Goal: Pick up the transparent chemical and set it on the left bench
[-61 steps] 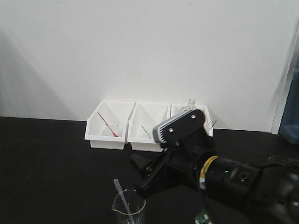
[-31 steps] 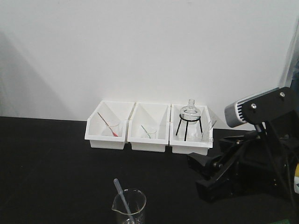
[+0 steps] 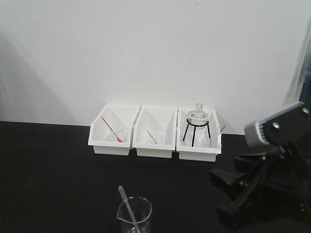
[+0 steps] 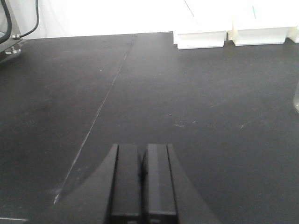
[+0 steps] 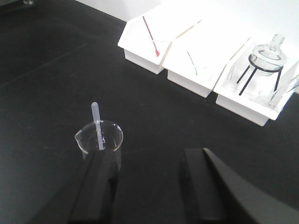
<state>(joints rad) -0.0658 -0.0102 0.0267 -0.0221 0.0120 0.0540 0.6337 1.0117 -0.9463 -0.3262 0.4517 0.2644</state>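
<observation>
The transparent chemical, a clear pipette [image 3: 127, 204] [image 5: 97, 128], leans bulb-up in a glass beaker [image 3: 134, 218] [image 5: 105, 144] at the near edge of the left bench [image 3: 48, 170], a black worktop. My right gripper [image 5: 149, 186] hangs open above the worktop just right of the beaker. Its left finger [image 5: 98, 186] overlaps the beaker's near side, and nothing lies between the fingers. In the front view the right arm [image 3: 272, 184] fills the lower right. My left gripper [image 4: 143, 177] is shut on nothing, low over bare worktop.
Three white bins line the back edge against the white wall. The left bin [image 3: 111, 131] holds a red-tinted pipette, the middle bin [image 3: 154, 136] a small beaker. In the right bin [image 3: 198, 141] a round flask [image 3: 197, 116] sits on a black tripod. A cable [image 4: 14, 35] lies far left.
My right arm has swung from the middle of the front view to the right, uncovering the right bin. Beaker and pipette have not moved.
</observation>
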